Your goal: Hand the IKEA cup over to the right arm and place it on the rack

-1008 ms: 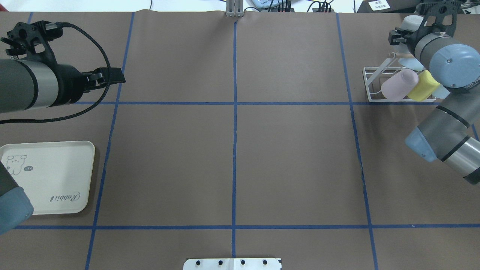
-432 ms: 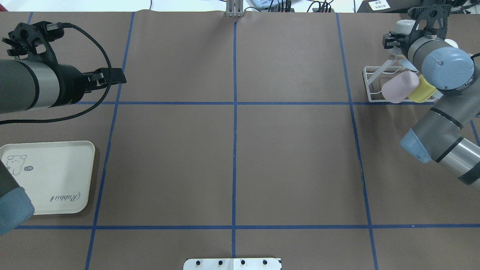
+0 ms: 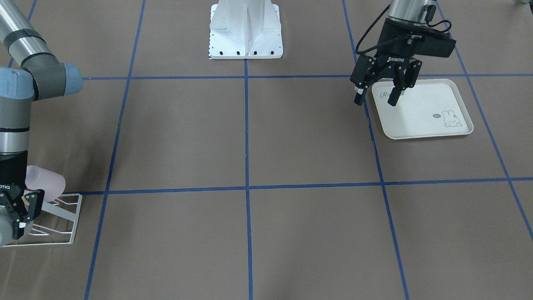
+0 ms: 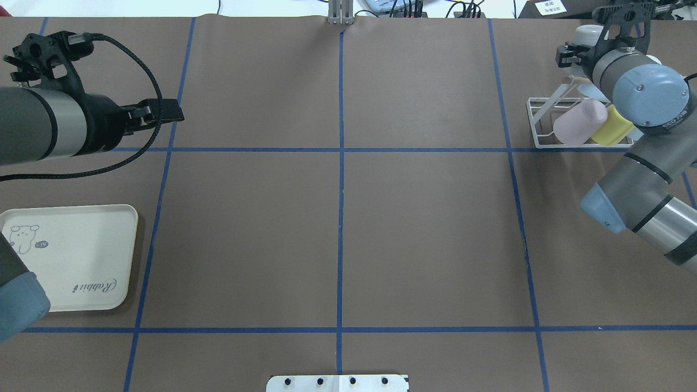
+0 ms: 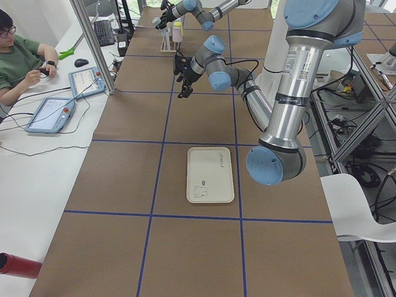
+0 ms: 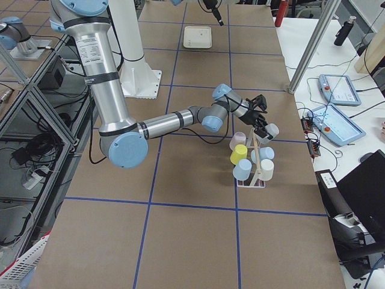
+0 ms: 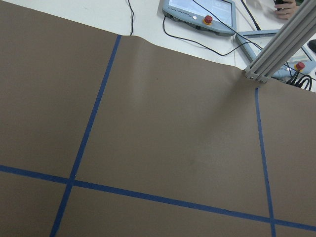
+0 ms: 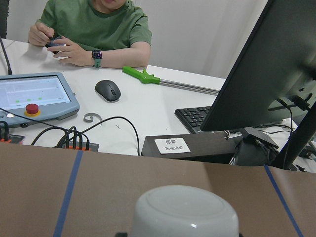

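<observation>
**Seating the IKEA cup on a free prong of the rack**

Your right arm point(image 4: 648, 218) carries the white IKEA cup point(image 8: 186, 212) at the top of the rack point(image 4: 536, 117), just beside its wooden rod point(image 4: 577, 80). Whether the cup touches the rod I cannot tell. The right fingers point(image 4: 566, 56) appear to be closed widely on the cup, though the cup hides most of them. The handover part looks finished, so in my judgement only the placing is left.

The rack is crowded. A pink cup point(image 4: 580, 122) and a yellow cup point(image 4: 612, 128) lean on the prongs on the rack's robot side, and more pale cups sit beyond them. Which prong is free I cannot see clearly, so please confirm it from the side view before you lower.

Turn the mouth of the cup toward the prong and follow the slant of the prong, not a vertical line. Move slowly, because the wire rack looks light and may slide or tip if the rim catches a flat tip. Watch also the blue joint cap point(image 4: 650, 92), which in the overhead view lies over the cups on the rack. Release only when the cup rests by its own weight, then draw back along the same slant.

The left fingers point(image 3: 359, 93) stand wide apart and hold nothing. They are well apart from the rack, toward the opposite end of the surface point(image 4: 425, 228). Leave them there.
</observation>
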`<state>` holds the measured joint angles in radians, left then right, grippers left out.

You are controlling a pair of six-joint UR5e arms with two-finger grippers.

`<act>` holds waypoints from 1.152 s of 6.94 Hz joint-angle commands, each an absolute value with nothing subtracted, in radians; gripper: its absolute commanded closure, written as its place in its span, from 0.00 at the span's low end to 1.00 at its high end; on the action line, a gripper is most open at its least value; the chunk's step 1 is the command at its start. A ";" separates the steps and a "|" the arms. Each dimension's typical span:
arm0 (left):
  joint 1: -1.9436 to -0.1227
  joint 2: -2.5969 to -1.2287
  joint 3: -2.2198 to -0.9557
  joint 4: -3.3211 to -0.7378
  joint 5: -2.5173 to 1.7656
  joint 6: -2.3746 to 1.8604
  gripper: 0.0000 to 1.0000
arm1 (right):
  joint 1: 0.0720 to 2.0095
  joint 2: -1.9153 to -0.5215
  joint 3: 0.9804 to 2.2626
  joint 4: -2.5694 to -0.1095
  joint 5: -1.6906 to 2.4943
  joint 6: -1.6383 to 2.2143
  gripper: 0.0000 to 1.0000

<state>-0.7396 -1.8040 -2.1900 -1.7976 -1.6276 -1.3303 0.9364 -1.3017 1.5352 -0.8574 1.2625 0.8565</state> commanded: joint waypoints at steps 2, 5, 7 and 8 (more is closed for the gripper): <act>-0.736 -1.805 -2.191 -1.798 -1.628 -1.331 0.00 | 0.957 -1.281 1.511 -0.858 1.261 0.834 1.00; -0.738 -1.804 -2.189 -1.799 -1.640 -1.331 0.00 | 0.956 -1.260 1.477 -0.856 1.259 0.838 1.00; -0.738 -1.804 -2.191 -1.798 -1.640 -1.331 0.00 | 0.956 -1.261 1.468 -0.854 1.262 0.841 1.00; -0.738 -1.804 -2.191 -1.798 -1.640 -1.331 0.00 | 0.954 -1.262 1.468 -0.854 1.262 0.844 1.00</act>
